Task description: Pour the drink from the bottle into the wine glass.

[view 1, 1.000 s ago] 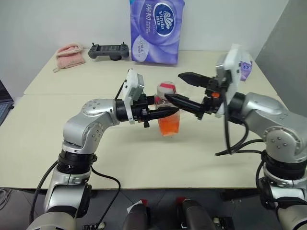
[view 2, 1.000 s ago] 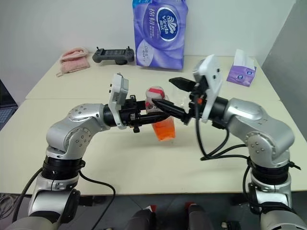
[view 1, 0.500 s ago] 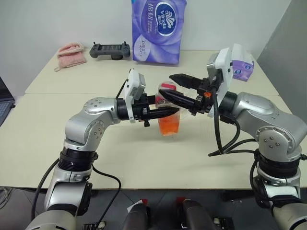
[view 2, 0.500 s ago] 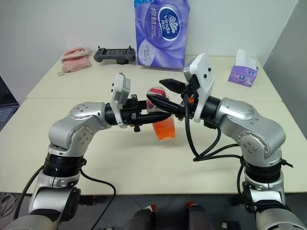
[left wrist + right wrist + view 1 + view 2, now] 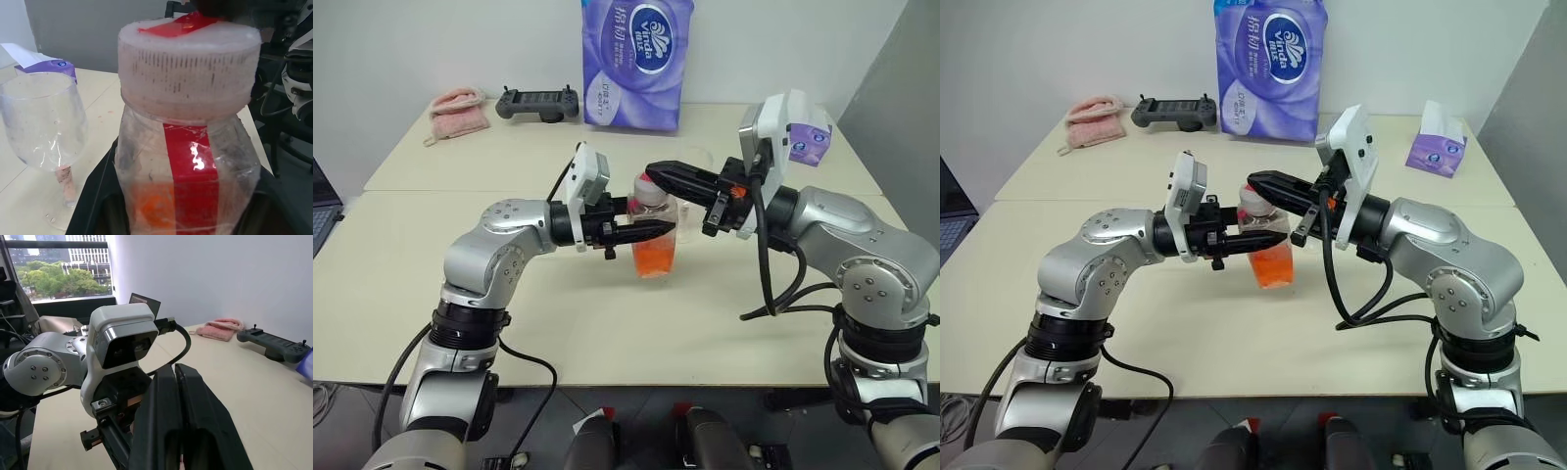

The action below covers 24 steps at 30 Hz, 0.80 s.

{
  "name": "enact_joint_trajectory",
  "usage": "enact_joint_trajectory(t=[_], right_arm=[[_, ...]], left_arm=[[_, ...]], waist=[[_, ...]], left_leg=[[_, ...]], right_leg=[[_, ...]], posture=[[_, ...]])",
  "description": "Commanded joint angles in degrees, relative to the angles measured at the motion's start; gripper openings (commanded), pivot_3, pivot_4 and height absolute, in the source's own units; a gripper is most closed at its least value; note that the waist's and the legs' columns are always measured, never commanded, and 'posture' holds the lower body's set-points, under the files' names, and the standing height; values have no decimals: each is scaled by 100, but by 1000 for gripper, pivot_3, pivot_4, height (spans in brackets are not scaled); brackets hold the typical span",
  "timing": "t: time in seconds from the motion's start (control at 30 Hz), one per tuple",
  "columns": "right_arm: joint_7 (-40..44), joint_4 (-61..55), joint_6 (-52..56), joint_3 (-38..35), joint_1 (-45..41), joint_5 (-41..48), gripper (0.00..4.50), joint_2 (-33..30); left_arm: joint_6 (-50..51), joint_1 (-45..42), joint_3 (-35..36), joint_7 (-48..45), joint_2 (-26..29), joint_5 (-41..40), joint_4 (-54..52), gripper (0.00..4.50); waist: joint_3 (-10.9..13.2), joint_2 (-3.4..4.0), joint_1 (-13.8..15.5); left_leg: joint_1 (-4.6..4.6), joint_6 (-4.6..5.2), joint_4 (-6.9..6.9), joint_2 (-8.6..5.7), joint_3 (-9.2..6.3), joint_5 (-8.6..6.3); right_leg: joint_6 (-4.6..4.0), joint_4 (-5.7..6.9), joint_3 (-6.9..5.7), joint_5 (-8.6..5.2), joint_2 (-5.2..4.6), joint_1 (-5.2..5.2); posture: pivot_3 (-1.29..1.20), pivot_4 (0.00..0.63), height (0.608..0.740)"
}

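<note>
Bottle [image 5: 654, 235]: upright above the table, pinched by left gripper [image 5: 658, 229].
Right gripper [image 5: 656, 174]: fingers pressed together, just over the cap [image 5: 188, 68].

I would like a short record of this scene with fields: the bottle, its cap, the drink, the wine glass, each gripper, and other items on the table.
bottle: upright, held above the table
cap: still on, white with red mark
drink: orange-red, fills the lower part of the bottle
wine glass: empty, standing beyond the bottle
left gripper: shut on the bottle's body
right gripper: shut, just over the cap
other items: purple tissue pack, black controller, pink cloth, tissue box
</note>
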Motion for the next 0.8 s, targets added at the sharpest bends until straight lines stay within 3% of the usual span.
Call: enact_joint_trajectory(t=[0.03,0.23,0.53,0.63,0.73,0.8], right_arm=[[48,49,-180,88,-92,-184,1634,-47],[34,180,-367,377,-124,-715,3654,-71],[60,188,-292,189,-182,-559,3654,86],[54,184,-268,108,-147,-427,3088,142],[64,185,-260,89,-133,-369,2039,142],[79,180,-270,114,-114,-364,1849,114]], left_arm=[[-99,-203,139,-15,13,-87,-184,1824],[-103,-215,131,-11,10,-86,-177,1824],[-141,-247,112,-48,3,-52,-91,1824],[-152,-260,110,-49,-6,-42,-75,1824],[-145,-247,112,-47,3,-46,-92,1824],[-144,-248,109,-44,6,-47,-94,1824]], waist=[[0,0,0],[0,0,-1],[0,0,0],[0,0,0],[0,0,0],[0,0,0]], left_leg=[[0,0,0,0,1,0],[0,0,0,0,0,1],[0,0,0,0,0,1],[0,0,0,0,0,1],[0,0,0,1,-1,1],[0,0,0,0,0,1]], right_leg=[[0,0,0,0,0,0],[0,1,-1,0,0,0],[0,0,0,0,0,0],[0,0,1,0,0,0],[0,0,0,0,0,0],[0,0,0,0,0,0]], posture=[[0,150,740],[0,150,740],[0,150,740],[0,150,740],[0,150,740],[0,150,740]])
